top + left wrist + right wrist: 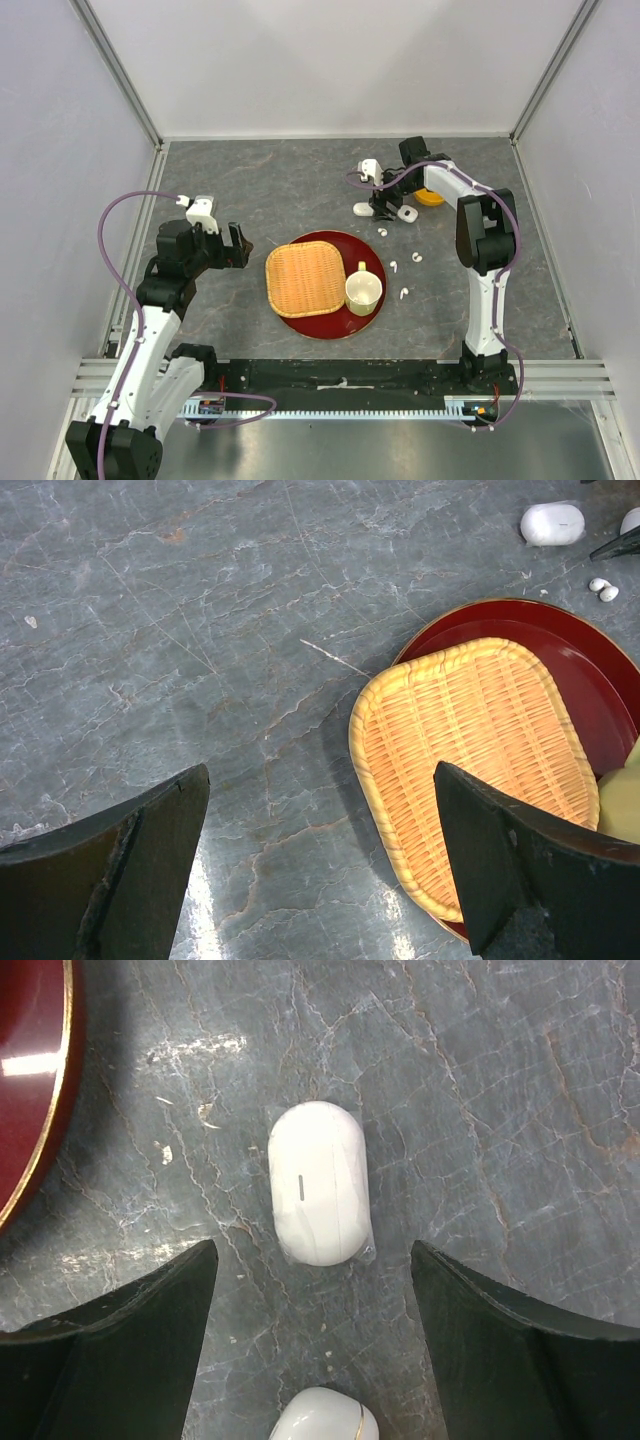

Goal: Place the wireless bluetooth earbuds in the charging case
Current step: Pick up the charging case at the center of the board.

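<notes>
The right fingers (313, 1248) stood apart, a closed charging case (317, 1182) centred between them, its long axis across their closing line. The earbuds (393, 266) lay loose on the bench (250, 190) nearby. The left fingers (320, 768) gaped, well apart.

The worktop (200, 630) looks like grey veined stone, smooth with a faint sheen. The round tray (590, 670) is glossy red lacquer with a thin gold rim. On it, the woven basket (470, 750) is matt, ribbed straw-coloured cane, and the cup (363, 290) is smooth cream. The case (317, 1195) is smooth white plastic with a soft gloss, and the earbuds (603, 588) look like white plastic too. The right pincer (313, 1260) has fingers (110, 1360) of matt black plastic
</notes>
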You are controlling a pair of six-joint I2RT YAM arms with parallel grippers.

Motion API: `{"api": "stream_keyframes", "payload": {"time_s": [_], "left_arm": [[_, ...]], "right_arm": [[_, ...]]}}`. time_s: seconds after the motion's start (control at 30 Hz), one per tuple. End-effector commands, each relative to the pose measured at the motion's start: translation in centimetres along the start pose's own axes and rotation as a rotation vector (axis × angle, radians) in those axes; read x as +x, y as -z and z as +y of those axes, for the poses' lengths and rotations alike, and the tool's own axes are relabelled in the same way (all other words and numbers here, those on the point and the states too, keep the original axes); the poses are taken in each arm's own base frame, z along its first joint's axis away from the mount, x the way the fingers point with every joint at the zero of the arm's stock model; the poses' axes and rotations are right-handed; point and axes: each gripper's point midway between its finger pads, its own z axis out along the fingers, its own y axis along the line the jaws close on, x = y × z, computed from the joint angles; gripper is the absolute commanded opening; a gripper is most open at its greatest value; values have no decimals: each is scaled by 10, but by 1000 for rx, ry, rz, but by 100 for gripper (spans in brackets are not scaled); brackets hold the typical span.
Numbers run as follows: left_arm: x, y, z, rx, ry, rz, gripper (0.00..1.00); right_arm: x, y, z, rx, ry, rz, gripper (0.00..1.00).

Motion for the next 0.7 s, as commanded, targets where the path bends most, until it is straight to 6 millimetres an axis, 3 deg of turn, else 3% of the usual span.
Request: {"api": "stream_keyframes", "payload": {"time_s": [0.0, 0.47, 0.67], "left_arm": [[-8, -1, -5, 36, -48, -27, 100], [-7, -2, -4, 36, -46, -21, 100], [-6, -2, -4, 36, -48, -19, 100]], "right_arm": [[-13, -2, -8, -1, 75, -5, 85], [-4, -16, -5, -33, 83, 42, 83], [2, -20, -2, -44, 72, 58, 77]]}}
